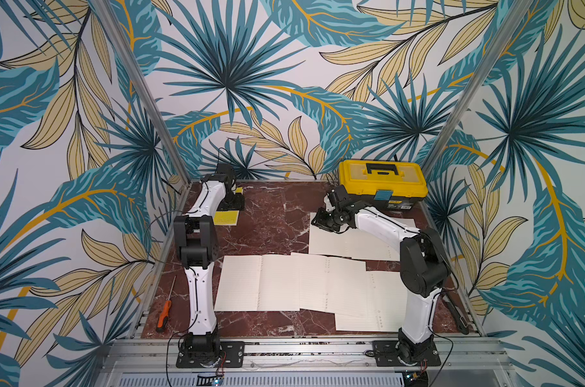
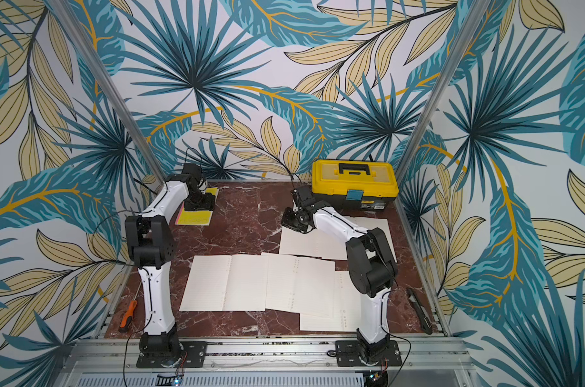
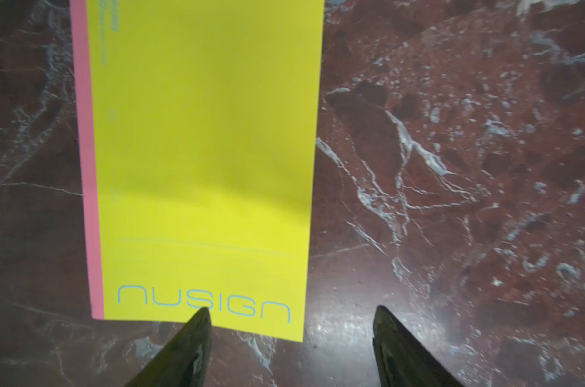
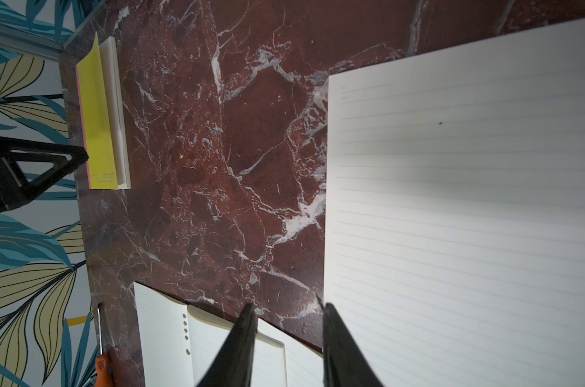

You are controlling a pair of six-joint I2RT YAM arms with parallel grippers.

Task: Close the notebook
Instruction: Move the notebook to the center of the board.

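The notebook (image 3: 200, 150) has a yellow cover with blue lettering and a pink spine. It lies with its cover partly raised at the table's far left, seen in both top views (image 1: 224, 220) (image 2: 195, 219) and in the right wrist view (image 4: 100, 124), where its white page edges show. My left gripper (image 3: 291, 310) hovers open over the notebook's near corner, one fingertip (image 3: 202, 318) above the cover's edge, nothing held. My right gripper (image 4: 287, 305) is open at the corner of a loose lined sheet (image 4: 468, 201), with only table between its fingers.
Several loose lined sheets (image 1: 284, 283) cover the table's middle and front right. A yellow toolbox (image 1: 381, 182) stands at the back right. An orange-handled screwdriver (image 1: 164, 316) lies at the front left edge, and a black utility knife (image 2: 420, 311) along the right edge.
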